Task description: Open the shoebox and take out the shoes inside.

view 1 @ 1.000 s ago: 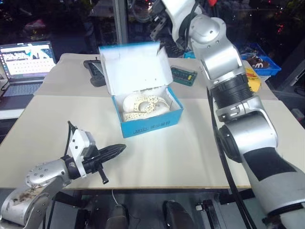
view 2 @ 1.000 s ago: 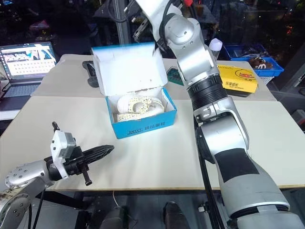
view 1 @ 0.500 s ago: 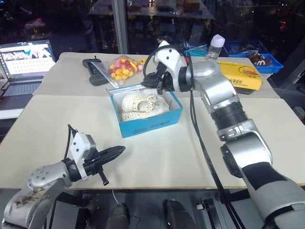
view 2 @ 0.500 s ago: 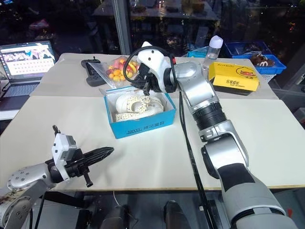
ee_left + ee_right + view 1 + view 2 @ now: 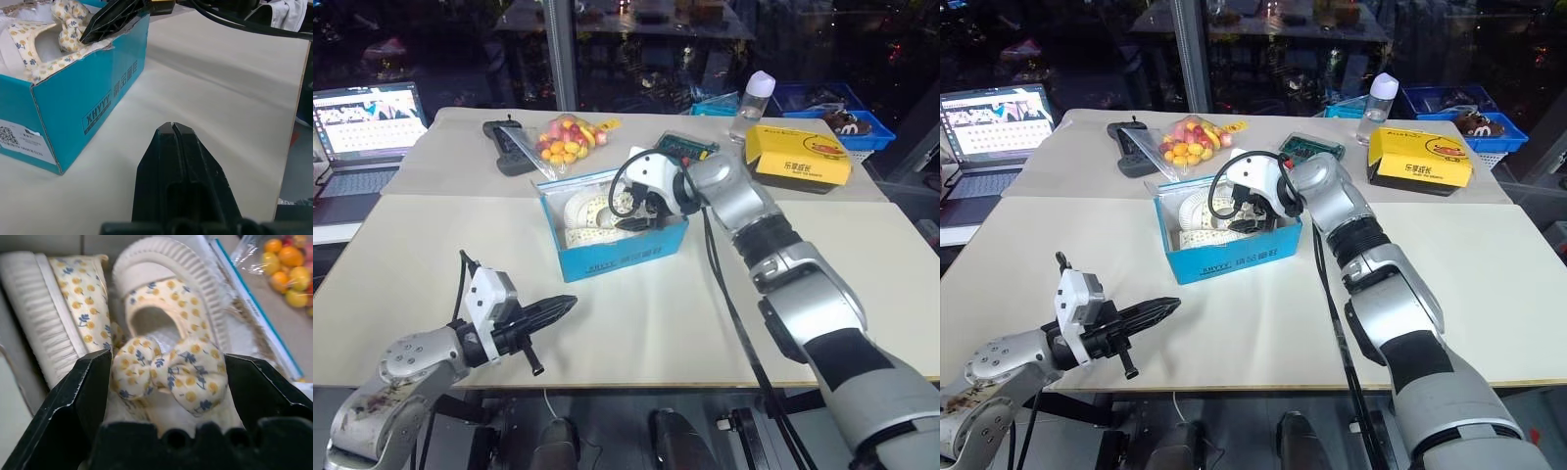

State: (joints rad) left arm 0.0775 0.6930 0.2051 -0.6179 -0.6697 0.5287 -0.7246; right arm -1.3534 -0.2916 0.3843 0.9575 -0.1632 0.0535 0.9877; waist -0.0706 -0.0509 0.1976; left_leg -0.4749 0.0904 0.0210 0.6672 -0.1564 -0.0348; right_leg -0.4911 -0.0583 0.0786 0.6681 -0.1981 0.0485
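My right hand (image 5: 168,382) is wide open inside the shoebox (image 5: 622,257) mid-counter (image 5: 705,313), fingers (image 5: 73,401) straddling one shoe's bow (image 5: 171,369), gripping nothing. Risk: pinching only the soft bow, so the shoes (image 5: 592,217) slip. Left hand (image 5: 553,309) closed, empty.

Two pale tables (image 5: 636,323) stand end to end before dark glass windows (image 5: 431,39) with a metal post (image 5: 560,54).

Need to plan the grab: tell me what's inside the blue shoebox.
Inside the shoebox: two cream shoes with floral lining and a bow. The open right pincer straddles the bow. The box floor is hidden.
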